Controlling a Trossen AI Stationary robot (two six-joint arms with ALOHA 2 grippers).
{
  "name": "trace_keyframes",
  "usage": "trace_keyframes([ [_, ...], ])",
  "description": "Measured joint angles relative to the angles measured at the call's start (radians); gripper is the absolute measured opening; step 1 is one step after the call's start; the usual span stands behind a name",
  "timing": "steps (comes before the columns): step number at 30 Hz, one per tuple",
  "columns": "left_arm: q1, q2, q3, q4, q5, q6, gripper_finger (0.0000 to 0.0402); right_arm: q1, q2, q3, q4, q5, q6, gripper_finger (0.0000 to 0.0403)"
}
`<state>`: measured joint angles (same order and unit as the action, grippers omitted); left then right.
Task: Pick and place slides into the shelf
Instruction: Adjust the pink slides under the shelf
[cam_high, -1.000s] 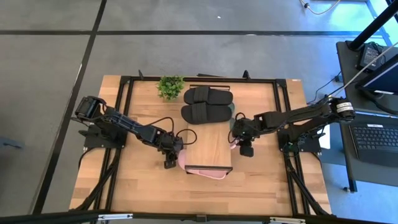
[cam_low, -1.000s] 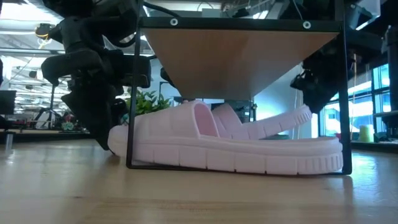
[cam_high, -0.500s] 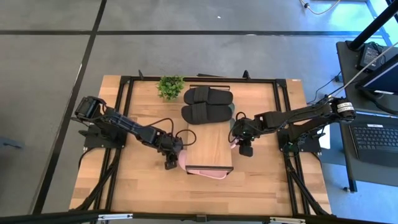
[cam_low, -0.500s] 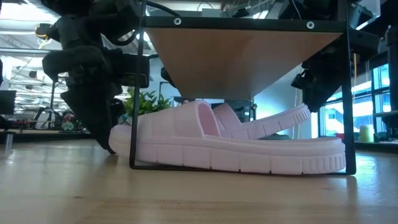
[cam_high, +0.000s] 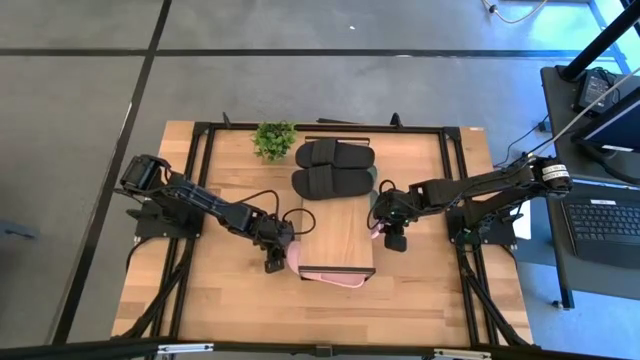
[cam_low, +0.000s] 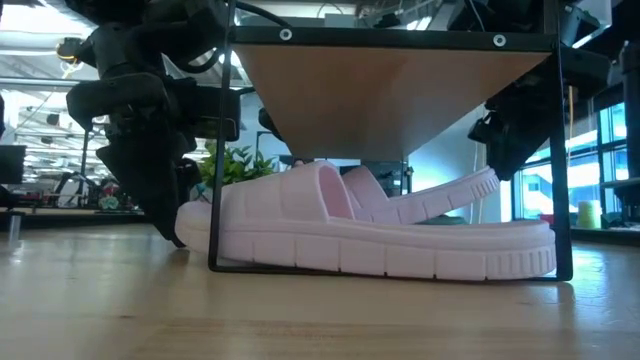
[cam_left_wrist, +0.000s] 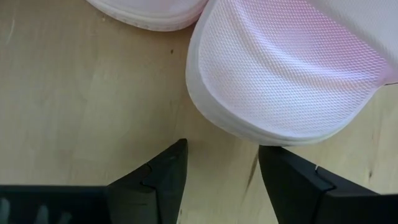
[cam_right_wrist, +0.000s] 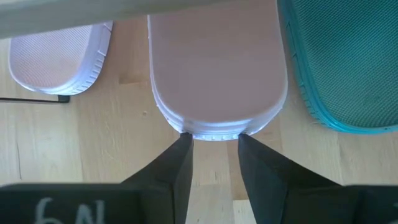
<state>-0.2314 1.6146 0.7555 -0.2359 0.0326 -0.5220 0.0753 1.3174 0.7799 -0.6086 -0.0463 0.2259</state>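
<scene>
The shelf (cam_high: 338, 238) stands mid-table with a pale pink slide (cam_low: 380, 245) flat on the table under its plank, sticking out at the left and front. Behind it a second pink slide (cam_right_wrist: 214, 68) lies tilted, its right end raised. My right gripper (cam_right_wrist: 213, 140) is shut on that end, at the shelf's right side (cam_high: 396, 242). At the shelf's left side my left gripper (cam_high: 272, 264) is open, pointing steeply down, its fingers right at the near slide's rounded end (cam_left_wrist: 286, 68). My right gripper pinches the rounded end rim (cam_right_wrist: 214, 133) of the tilted pink slide between its two fingertips, slanting down from the table's right. That end (cam_low: 485, 185) is raised; the slide's other end slopes down under the shelf. My left gripper: whether one finger (cam_left_wrist: 292, 180) touches the near slide's rim, I cannot tell.
Two black slides (cam_high: 335, 168) lie side by side on top of the shelf, at its back. A teal slide (cam_right_wrist: 348, 62) lies just beside the held pink one. A small potted plant (cam_high: 274, 138) stands at the far left. Bare wooden table lies in front of the shelf.
</scene>
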Motion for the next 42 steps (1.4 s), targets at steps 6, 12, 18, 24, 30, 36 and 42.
trace_keyframes([
  [6,0.0,0.0,0.0,-0.001,0.0,0.0,0.0189,0.0,0.0,0.0,0.0,0.0,-0.002,0.013],
  [12,0.0,0.0,0.0,-0.002,0.0,0.001,0.0189,0.0,0.001,0.0,-0.001,0.0,-0.002,0.013],
  [18,0.0,0.0,0.0,-0.002,0.0,0.001,0.0189,0.0,0.001,0.0,-0.011,0.002,-0.002,0.013],
  [24,0.0,0.0,0.0,-0.002,0.0,0.001,0.0189,0.0,0.001,0.0,-0.021,0.004,-0.002,0.013],
  [30,0.0,0.0,0.0,-0.002,0.002,0.0,0.0189,0.0,0.0,0.0,-0.022,-0.038,0.013,0.013],
  [36,0.0,-0.001,0.0,-0.011,0.039,-0.012,0.0189,0.024,-0.036,0.049,-0.167,-0.256,0.17,0.013],
  [42,-0.001,-0.002,0.0,-0.019,0.064,0.008,0.0189,0.111,-0.112,0.094,-0.32,-0.207,0.323,0.013],
])
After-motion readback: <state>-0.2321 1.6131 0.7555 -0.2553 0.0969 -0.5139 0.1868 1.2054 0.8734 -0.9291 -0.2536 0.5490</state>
